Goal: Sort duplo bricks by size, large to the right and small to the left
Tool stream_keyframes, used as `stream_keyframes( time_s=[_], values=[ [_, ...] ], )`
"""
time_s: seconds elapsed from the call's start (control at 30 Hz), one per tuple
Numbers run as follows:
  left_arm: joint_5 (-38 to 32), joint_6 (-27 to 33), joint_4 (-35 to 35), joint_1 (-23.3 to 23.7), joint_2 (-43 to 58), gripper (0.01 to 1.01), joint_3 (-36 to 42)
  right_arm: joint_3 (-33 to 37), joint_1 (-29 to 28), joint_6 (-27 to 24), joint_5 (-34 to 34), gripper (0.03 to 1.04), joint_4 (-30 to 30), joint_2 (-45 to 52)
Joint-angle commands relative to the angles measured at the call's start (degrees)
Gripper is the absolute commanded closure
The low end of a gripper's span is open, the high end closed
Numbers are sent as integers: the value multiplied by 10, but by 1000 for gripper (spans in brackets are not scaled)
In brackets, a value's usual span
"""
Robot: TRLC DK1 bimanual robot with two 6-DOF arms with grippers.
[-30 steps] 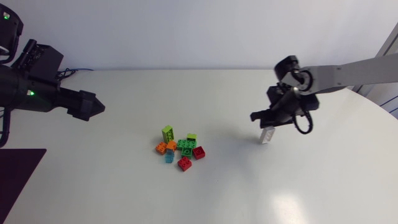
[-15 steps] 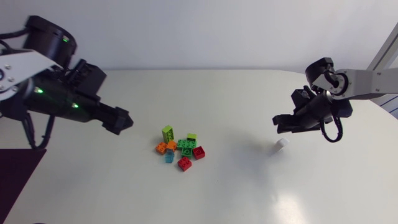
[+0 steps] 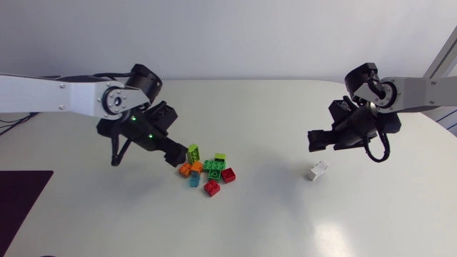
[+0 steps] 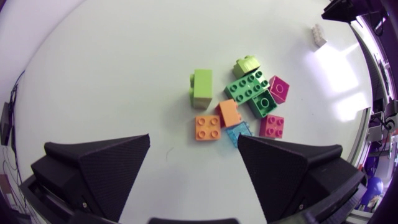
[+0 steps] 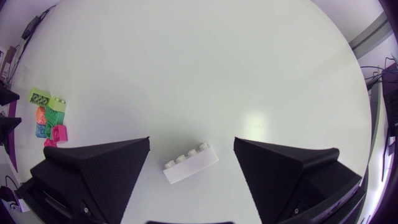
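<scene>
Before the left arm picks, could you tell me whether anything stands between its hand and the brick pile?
Nothing visible does: the open left hand hangs just short of the brick pile, an orange brick nearest.

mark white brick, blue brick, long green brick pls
white brick (image 5: 191,164), right wrist view, middle of its long face.
blue brick (image 4: 239,132), left wrist view, its visible top.
long green brick (image 4: 247,87), left wrist view, centre of studded top.
</scene>
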Motion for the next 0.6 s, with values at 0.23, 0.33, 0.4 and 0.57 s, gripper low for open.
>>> stream_keyframes(
  time_s=[0.23, 0.33, 0.4, 0.57],
  values=[
    [1, 13, 19, -16, 110, 48, 110, -4, 5, 15, 5, 69, -7, -15],
    [-11, 11, 21, -20, 129, 75, 109, -4, 4, 15, 4, 69, -6, -12],
    [-16, 11, 21, -21, 131, 103, 107, -3, 4, 15, 3, 69, -5, -11],
    [-28, 9, 21, -20, 132, 125, 105, -7, 5, 19, 2, 69, -2, -9]
  ],
)
